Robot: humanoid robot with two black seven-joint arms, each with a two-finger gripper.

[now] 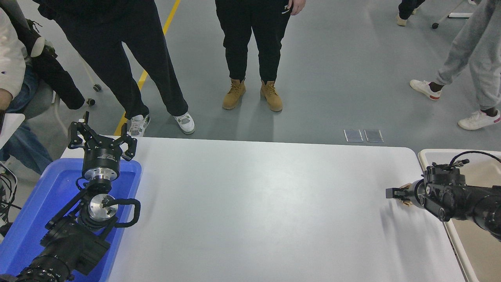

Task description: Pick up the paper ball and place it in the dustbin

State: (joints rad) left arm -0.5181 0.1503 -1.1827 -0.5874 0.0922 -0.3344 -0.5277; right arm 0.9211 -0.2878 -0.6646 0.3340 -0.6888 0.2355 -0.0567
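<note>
My right gripper (393,193) comes in from the right edge and lies low over the table's right end, pointing left. Its fingers are closed around the paper ball (405,202), a tan crumpled wad. Only small bits of the ball show above and below the fingers. The beige dustbin (422,157) stands just right of the table's edge, under and behind my right arm. My left gripper (102,135) is parked open at the lower left.
A bright blue tray (47,192) lies under my left arm at the table's left end. Several people stand on the grey floor beyond the far edge, and one sits at the far left. The white table (254,203) spreads between the arms.
</note>
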